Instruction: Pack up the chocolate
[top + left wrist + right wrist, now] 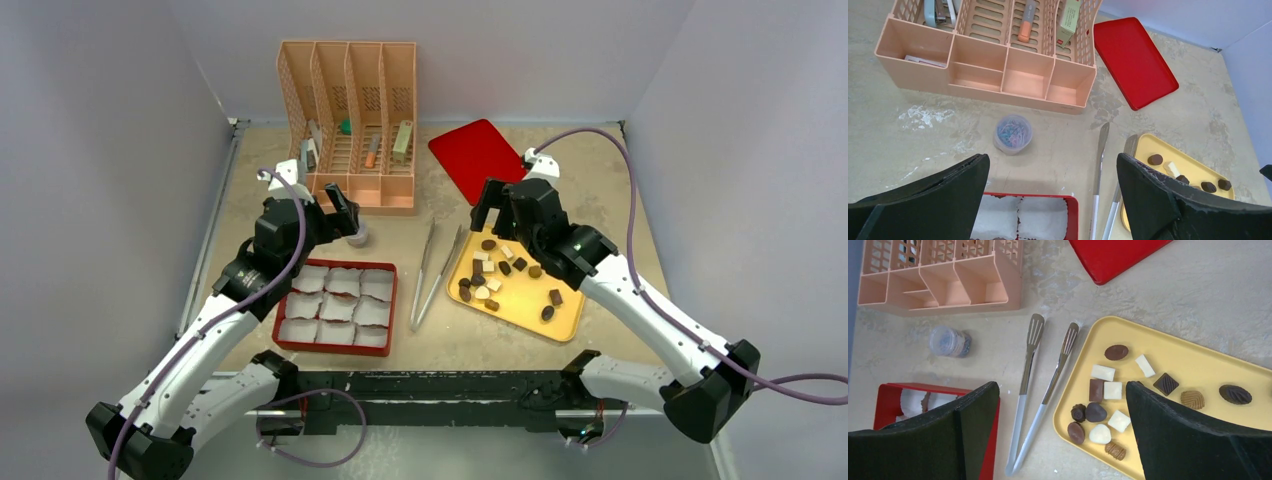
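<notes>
1. Near edge, left: red box (290,335) with 9 crinkled white paper cups (340,308); a careless finger could crumple the thin paper.
2. Right: slim metal tongs (428,272); smooth yellow tray (522,308) holding the chocolate (1096,412), small glossy ovals and squares; they may skid or get crushed.
3. Above: left gripper (345,212) and right gripper (493,205), both spread wide, empty.
4. Far edge: slotted peach organiser (350,95); flat red lid (478,158).

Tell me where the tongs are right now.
In the top view the tongs lie near the centre, between the red box on the robot's left and the yellow tray of chocolate on its right.
</notes>
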Controlling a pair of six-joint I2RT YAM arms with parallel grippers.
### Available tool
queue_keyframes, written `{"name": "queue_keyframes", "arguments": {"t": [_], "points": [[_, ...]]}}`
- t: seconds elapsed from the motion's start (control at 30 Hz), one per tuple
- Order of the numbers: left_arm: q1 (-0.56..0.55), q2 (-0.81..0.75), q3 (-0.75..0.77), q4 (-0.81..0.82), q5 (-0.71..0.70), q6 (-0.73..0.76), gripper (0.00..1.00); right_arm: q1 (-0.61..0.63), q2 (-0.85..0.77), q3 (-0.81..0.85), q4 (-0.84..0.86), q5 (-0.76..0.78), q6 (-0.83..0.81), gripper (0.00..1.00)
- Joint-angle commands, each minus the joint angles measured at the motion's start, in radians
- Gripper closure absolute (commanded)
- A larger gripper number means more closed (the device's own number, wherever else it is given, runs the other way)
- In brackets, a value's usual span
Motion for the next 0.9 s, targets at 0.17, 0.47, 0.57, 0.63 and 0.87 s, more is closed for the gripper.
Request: {"name": "queue_keyframes", "arguments": {"t": [0.17,0.47,0.57,0.63,0.87], "points": [[-0.004,-0.024,0.017,0.029,-0.028,0.026,0.01,-0.003,0.038,0.063,-0.022,-0.039,0.124,0.01],[-0.004,-0.058,0.02,-0.028,-0.078,0.058,0.01,-0.001,0.198,0.102,-0.094,-0.102,0.285,0.09],[-0.005,-0.069,0.017,-0.049,-0.11,0.067,0.01,0.011,0.25,0.101,-0.084,-0.101,0.324,0.16],[-0.004,-0.077,0.011,-0.058,-0.121,0.073,0.01,0.031,0.301,0.109,-0.089,-0.065,0.356,0.26],[-0.004,-0.094,-0.007,-0.068,-0.142,0.087,0.01,0.118,0.472,0.213,-0.18,-0.039,0.44,0.31]]}}
